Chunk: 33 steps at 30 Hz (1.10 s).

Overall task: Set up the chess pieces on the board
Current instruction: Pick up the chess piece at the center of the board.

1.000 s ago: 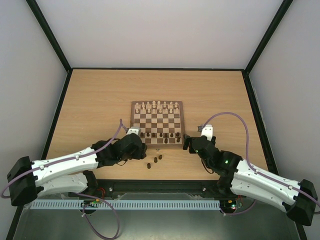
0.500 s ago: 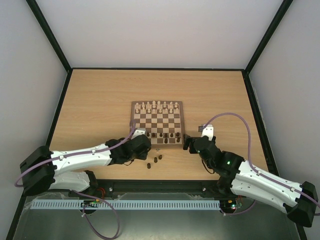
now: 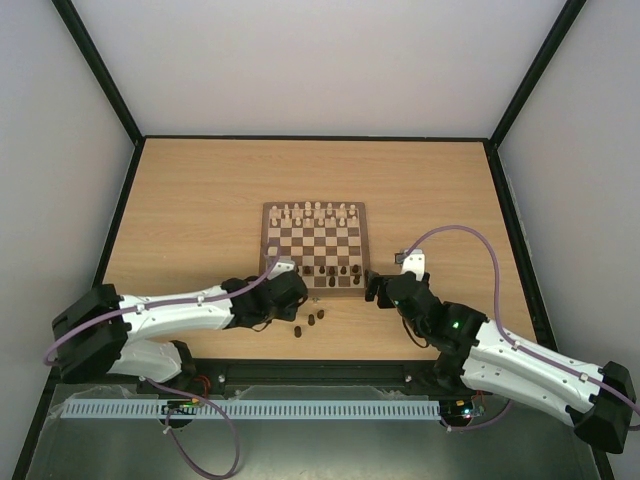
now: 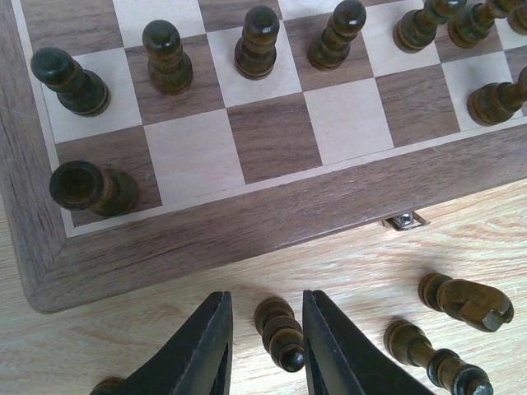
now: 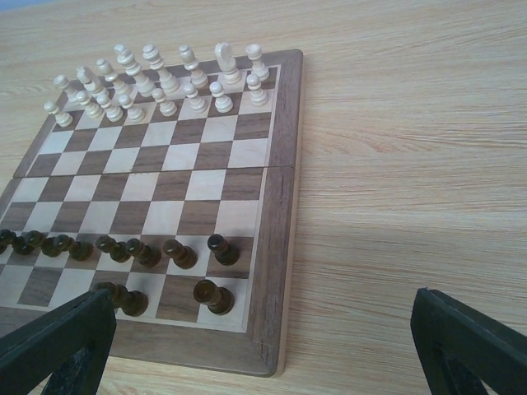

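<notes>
— Where is your left claw?
— My left claw (image 4: 268, 298) is down low on the table (image 4: 461, 230), just in front of the board (image 4: 206, 239). One dark piece (image 4: 280, 333) stands upright between my two fingers (image 4: 202, 354). The fingers are very close to it, but the claw is a little bit open. I can see a thin strip of table between one finger and the piece.
— And your right claw?
— My right claw (image 5: 259, 329) is wide open and holds nothing. It hangs by the near right corner of the board.
— Where are the other dark pieces?
— Most dark pieces (image 5: 136, 251) stand on the two rows nearest me. Some loose pieces (image 4: 465, 300) stand on the table beside my left claw. The white pieces (image 5: 156, 78) stand on the far rows.
</notes>
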Tool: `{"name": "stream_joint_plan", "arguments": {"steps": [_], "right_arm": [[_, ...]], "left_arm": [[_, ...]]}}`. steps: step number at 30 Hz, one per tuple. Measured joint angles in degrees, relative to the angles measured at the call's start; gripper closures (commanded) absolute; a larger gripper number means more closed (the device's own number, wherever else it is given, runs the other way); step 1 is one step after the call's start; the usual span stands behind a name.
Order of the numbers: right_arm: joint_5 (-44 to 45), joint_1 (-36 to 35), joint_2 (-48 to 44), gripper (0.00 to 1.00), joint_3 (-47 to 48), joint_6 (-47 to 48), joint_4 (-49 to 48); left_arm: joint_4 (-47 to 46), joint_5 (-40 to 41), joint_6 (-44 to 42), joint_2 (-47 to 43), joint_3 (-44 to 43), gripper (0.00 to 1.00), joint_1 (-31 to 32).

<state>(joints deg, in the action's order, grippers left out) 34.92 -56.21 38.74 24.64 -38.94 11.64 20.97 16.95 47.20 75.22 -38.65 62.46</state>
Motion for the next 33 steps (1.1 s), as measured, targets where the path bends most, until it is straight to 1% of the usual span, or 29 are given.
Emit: {"name": "stream_joint_plan", "arguments": {"steps": [5,15,20,23,27,33], "right_arm": [[-0.15,0.00,0.00,0.01,0.00,0.02,0.00],[-0.46,0.00,0.59,0.01,0.00,0.17,-0.02],[-0.79,0.00,1.09,0.01,0.00,0.20,-0.24],[-0.98,0.00,1.44,0.01,0.00,0.22,-0.44],[-1.09,0.00,1.66,0.01,0.00,0.26,-0.46],[-1.27,0.00,1.81,0.01,0.00,0.37,-0.46]], "left_arm": [[-0.07,0.02,0.04,1.60,-0.94,0.73,0.50],[0.79,0.85,1.36,4.13,-1.84,0.60,2.03],[2.05,2.08,2.40,4.15,-1.86,0.61,2.71],[2.73,2.69,3.15,4.61,-1.90,0.65,3.41],[3.61,3.10,4.11,5.53,-1.90,0.73,4.33],[4.20,3.58,4.66,6.51,-1.92,0.90,4.83]]}}
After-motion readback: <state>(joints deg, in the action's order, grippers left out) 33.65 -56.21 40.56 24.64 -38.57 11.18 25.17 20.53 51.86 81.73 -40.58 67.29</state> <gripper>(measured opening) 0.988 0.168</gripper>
